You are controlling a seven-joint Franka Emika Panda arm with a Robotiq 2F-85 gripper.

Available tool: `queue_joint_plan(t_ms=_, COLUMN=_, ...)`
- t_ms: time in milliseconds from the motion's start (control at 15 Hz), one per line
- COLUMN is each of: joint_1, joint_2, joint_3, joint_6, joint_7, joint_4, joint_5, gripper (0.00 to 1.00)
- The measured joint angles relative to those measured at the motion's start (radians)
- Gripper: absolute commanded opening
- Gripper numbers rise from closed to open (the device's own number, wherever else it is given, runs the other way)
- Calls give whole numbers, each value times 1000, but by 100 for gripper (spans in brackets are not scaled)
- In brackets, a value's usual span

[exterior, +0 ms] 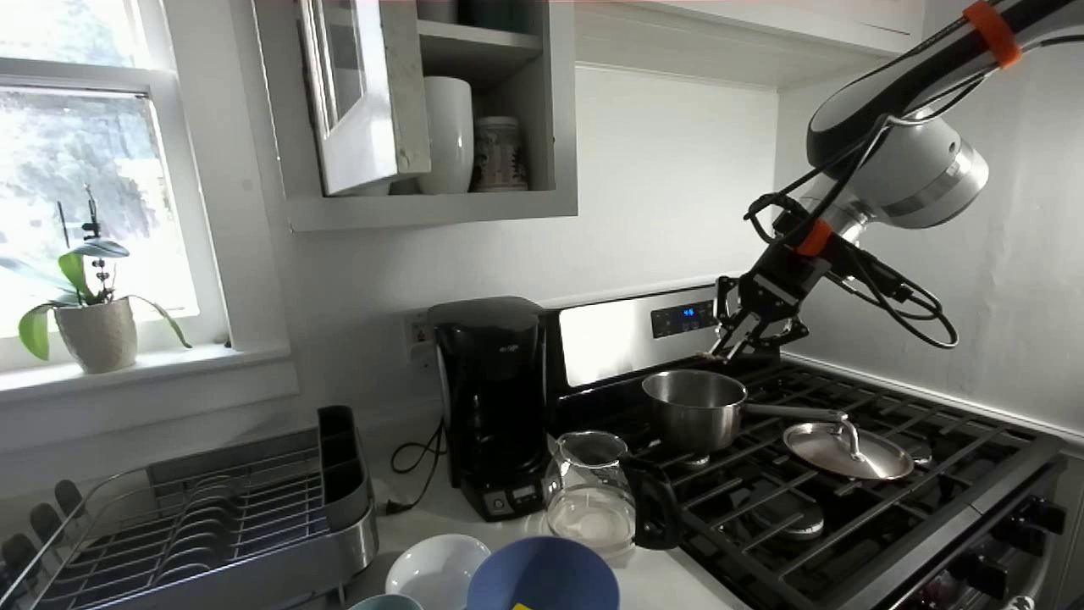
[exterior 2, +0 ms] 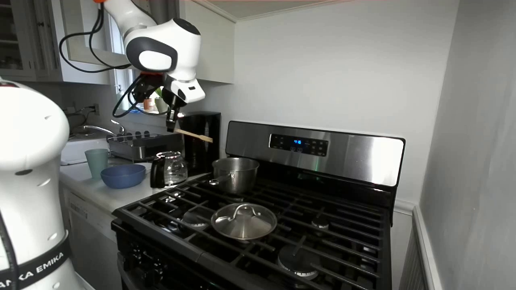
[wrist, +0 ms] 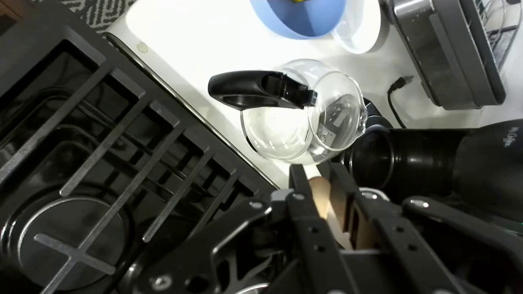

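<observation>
My gripper (exterior: pixel 728 351) is shut on a pale wooden utensil (exterior 2: pixel 197 136), held in the air. The gripper also shows in an exterior view (exterior 2: pixel 171 127) and the wrist view (wrist: pixel 315 169). The utensil lies between the fingers in the wrist view (wrist: pixel 320 192); its far end points over the rear of the stove. Below is a steel saucepan (exterior: pixel 693 417), also in an exterior view (exterior 2: pixel 238 177); the utensil is above its rim, apart from it. A steel lid (exterior 2: pixel 243 222) lies on the grates in front of the pan. A glass carafe (wrist: pixel 282 130) stands on the counter.
A black coffee maker (exterior: pixel 491 398) stands behind the carafe. A blue bowl (exterior: pixel 544 576), a white bowl (exterior: pixel 436 568), a teal cup (exterior 2: pixel 96 162) and a dish rack (exterior: pixel 339 542) are on the counter. A cabinet door (exterior: pixel 364 127) hangs open above. The stove's back panel (exterior 2: pixel 346 155) rises behind the grates.
</observation>
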Motion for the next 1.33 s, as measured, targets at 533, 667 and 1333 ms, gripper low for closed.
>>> queue_joint_plan(t_ms=533, joint_1=5, joint_2=-21, joint_3=4, joint_6=3, joint_7=-8, joint_4=-12, joint_5=-3, gripper=5)
queue_joint_plan(t_ms=667, joint_1=30, joint_2=-23, joint_3=37, joint_6=3, joint_7=-4, joint_4=5, joint_5=-39, gripper=5)
queue_joint_plan(t_ms=1333, joint_1=262, joint_2=-27, joint_3=278, joint_6=-15, joint_7=94, joint_4=159, joint_5=-289, gripper=5)
